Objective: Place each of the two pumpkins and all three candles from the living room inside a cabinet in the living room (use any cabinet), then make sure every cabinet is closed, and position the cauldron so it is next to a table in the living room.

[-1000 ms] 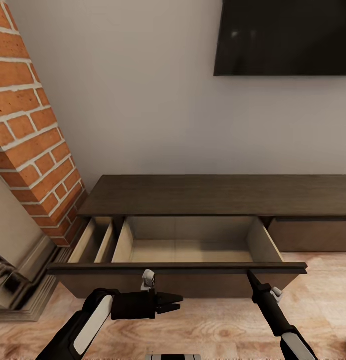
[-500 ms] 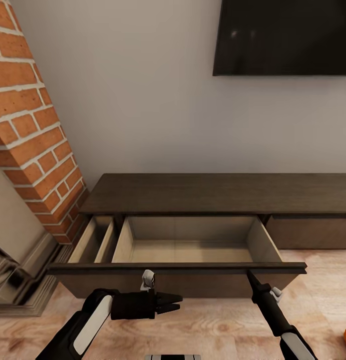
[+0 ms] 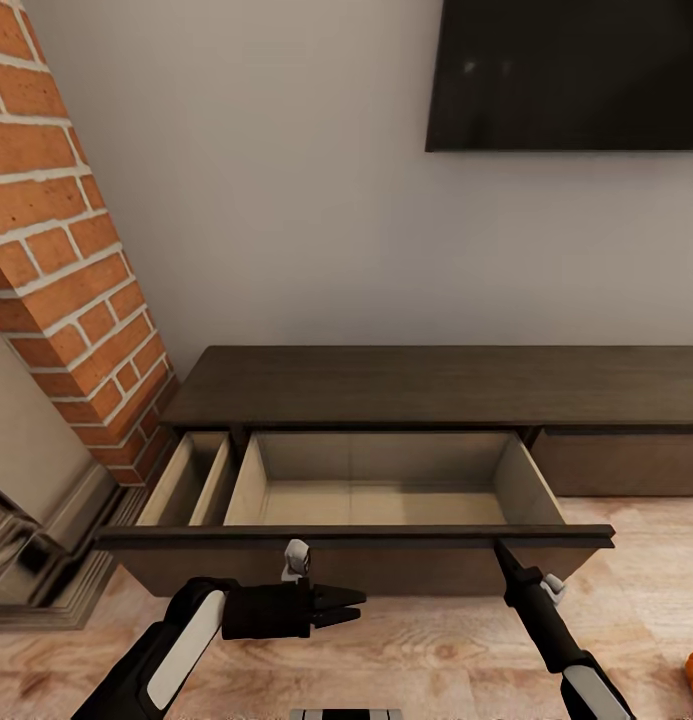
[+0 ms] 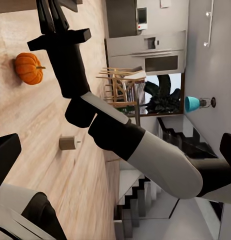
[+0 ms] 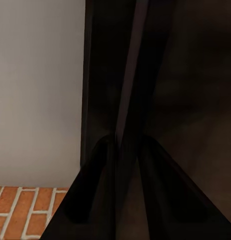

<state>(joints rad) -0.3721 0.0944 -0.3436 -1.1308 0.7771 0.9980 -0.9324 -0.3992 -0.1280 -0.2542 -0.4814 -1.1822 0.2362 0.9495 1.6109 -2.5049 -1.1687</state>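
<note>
— Where do we have the cabinet (image 3: pixel 436 385)?

— Against the wall under the dark screen (image 3: pixel 566 75), its long axis running left to right. One wide drawer (image 3: pixel 376 490) stands pulled out toward us, pale inside, nothing in it.

— And our grippers?

— Our left gripper (image 3: pixel 351 602) hovers before the drawer front, pointing right, fingers spread apart. Our right gripper (image 3: pixel 501 550) points at the drawer's front edge, fingers together; whether it pinches the edge we cannot tell.

— Anything else?

— A pumpkin (image 4: pixel 28 68) and a candle (image 4: pixel 68 143) sit on the wood floor (image 4: pixel 50 165), apart.
</note>
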